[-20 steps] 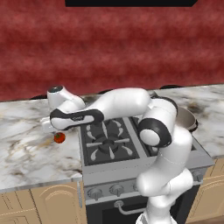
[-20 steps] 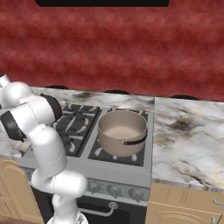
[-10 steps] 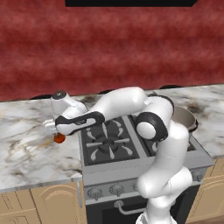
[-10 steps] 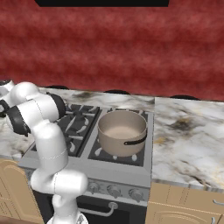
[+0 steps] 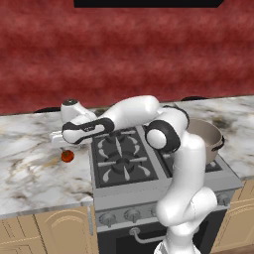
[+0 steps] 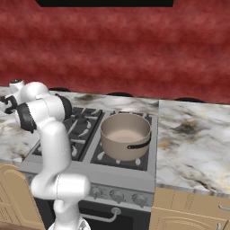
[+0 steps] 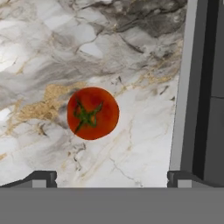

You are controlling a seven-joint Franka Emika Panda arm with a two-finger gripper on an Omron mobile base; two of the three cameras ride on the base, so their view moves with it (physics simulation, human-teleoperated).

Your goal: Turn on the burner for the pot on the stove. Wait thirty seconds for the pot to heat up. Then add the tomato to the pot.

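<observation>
The tomato, a glossy red-orange ball with a green star-shaped stem scar on top, lies on the veined white-and-grey marble counter just left of the stove, whose grey steel edge runs beside it in the hand view. The gripper hovers above it with its two dark fingertips spread wide, holding nothing. On the stove's right front burner stands the wide, low metal pot, pale inside, with a dark side handle.

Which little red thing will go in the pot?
Find the grey steel gas stove; on the marble counter at its left lies a small glossy red tomato, beneath the open tool. It alone is round, red and green-stemmed.
</observation>
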